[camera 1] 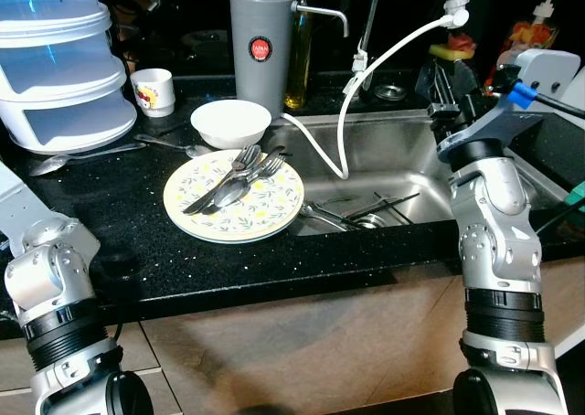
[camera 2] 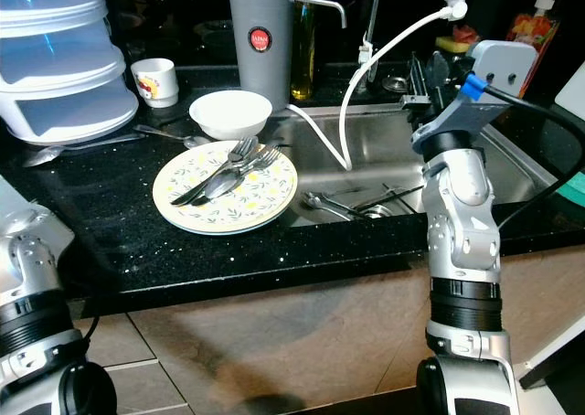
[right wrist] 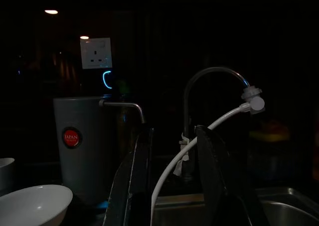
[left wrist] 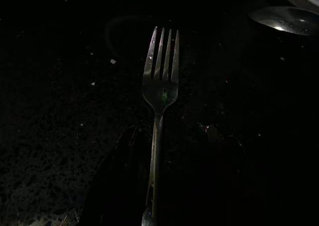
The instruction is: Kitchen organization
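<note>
Left wrist view shows a fork (left wrist: 159, 91) lying loose by the left end effector (left wrist: 164, 186) on the dark surface (camera 1: 110, 214); carry it level to the plate (camera 1: 274, 216). Right end effector (right wrist: 172, 176) hovers apart over the sink (camera 1: 411, 159).

Cutlery (camera 1: 239, 179) on flowered plate (camera 1: 274, 216)

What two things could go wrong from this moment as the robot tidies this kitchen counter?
The floral plate carries loose cutlery and sits near the sink edge, so a nudge could tip it in. The right hand hovers over the sink beside the white hose and could snag it.
</note>
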You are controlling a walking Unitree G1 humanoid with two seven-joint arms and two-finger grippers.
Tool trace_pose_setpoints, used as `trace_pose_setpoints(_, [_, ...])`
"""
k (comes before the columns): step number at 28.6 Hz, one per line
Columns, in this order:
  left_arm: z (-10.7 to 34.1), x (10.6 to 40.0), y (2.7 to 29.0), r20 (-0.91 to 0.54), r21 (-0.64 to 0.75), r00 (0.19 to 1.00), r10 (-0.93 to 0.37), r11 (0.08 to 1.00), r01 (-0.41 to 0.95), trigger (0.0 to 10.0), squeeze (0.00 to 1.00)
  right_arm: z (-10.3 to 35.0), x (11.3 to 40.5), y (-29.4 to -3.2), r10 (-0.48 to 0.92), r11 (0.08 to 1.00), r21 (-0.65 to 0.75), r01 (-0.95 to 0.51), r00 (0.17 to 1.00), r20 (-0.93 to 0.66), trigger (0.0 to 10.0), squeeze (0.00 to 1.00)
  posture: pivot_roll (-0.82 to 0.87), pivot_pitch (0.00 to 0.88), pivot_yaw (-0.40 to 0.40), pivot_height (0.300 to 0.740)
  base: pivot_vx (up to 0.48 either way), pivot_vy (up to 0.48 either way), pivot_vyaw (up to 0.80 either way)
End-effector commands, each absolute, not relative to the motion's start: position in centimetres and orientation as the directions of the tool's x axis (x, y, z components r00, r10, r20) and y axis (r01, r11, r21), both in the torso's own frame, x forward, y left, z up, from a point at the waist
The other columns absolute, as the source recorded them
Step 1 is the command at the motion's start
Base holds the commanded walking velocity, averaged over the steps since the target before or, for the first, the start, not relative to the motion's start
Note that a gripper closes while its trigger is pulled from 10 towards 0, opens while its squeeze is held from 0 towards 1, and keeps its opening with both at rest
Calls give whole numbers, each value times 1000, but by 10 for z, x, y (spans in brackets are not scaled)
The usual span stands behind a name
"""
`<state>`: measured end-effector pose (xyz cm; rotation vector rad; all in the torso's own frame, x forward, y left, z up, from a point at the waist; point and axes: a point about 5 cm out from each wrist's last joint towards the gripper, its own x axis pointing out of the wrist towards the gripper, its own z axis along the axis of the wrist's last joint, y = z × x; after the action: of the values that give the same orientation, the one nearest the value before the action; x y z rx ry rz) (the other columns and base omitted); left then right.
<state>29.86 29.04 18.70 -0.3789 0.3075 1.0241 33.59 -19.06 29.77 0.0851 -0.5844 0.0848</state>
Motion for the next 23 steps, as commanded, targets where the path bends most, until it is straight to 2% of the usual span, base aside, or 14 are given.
trace_pose_setpoints(1, [161, 293, 288, -527, -111, 427, 735, 439, -892, 10000, 0, 300, 338, -192, 52, 993, 62, -104, 829, 557, 10000, 0, 58, 0, -43, 740, 0, 0, 0])
trace_pose_setpoints(3, [159, 294, 288, -546, -127, 431, 718, 438, -890, 10000, 0, 300, 338, -193, 52, 993, 62, -104, 829, 557, 10000, 0, 60, 0, -45, 740, 0, 0, 0])
trace_pose_setpoints(4, [160, 295, 289, -543, -125, 433, 720, 441, -889, 4000, 0, 300, 338, -192, 53, 993, 61, -104, 829, 556, 10000, 0, 60, 0, -45, 740, 0, 0, 0])
trace_pose_setpoints(5, [160, 295, 289, -543, -125, 433, 720, 441, -889, 4000, 0, 300, 338, -192, 53, 993, 61, -104, 829, 556, 10000, 0, 60, 0, -45, 740, 0, 0, 0])
trace_pose_setpoints(6, [160, 296, 289, -540, -123, 433, 721, 442, -889, 0, 0, 300, 338, -192, 53, 993, 61, -105, 829, 556, 10000, 0, 60, 0, -45, 740, 0, 0, 0])
trace_pose_setpoints(16, [173, 302, 291, -414, -2, 440, 797, 483, -876, 0, 0, 300, 337, -194, 46, 993, 62, -97, 828, 559, 10000, 0, 49, 0, -37, 740, 0, 0, 0])
trace_pose_setpoints(17, [180, 303, 291, -361, 10, 449, 817, 485, -874, 0, 0, 300, 337, -194, 45, 993, 62, -97, 828, 560, 10000, 0, 48, 0, -36, 740, 0, 0, 0])
trace_pose_setpoints(18, [192, 308, 289, -277, 6, 493, 825, 515, -857, 0, 0, 300, 337, -194, 45, 993, 62, -96, 827, 560, 10000, 0, 48, 0, -36, 740, 0, 0, 0])
trace_pose_setpoints(21, [205, 313, 285, -197, -3, 540, 818, 550, -835, 0, 0, 301, 337, -194, 45, 993, 62, -96, 827, 561, 10000, 0, 48, 0, -36, 740, 0, 0, 0])
trace_pose_setpoints(22, [228, 323, 274, -75, -52, 634, 770, 632, -773, 10000, 0, 301, 338, -194, 45, 993, 63, -97, 826, 562, 10000, 0, 48, 0, -38, 740, 0, 0, 0])
trace_pose_setpoints(23, [242, 329, 266, 6, -79, 688, 725, 687, -723, 10000, 0, 301, 338, -194, 45, 993, 63, -98, 826, 562, 10000, 0, 48, 0, -38, 740, 0, 0, 0])
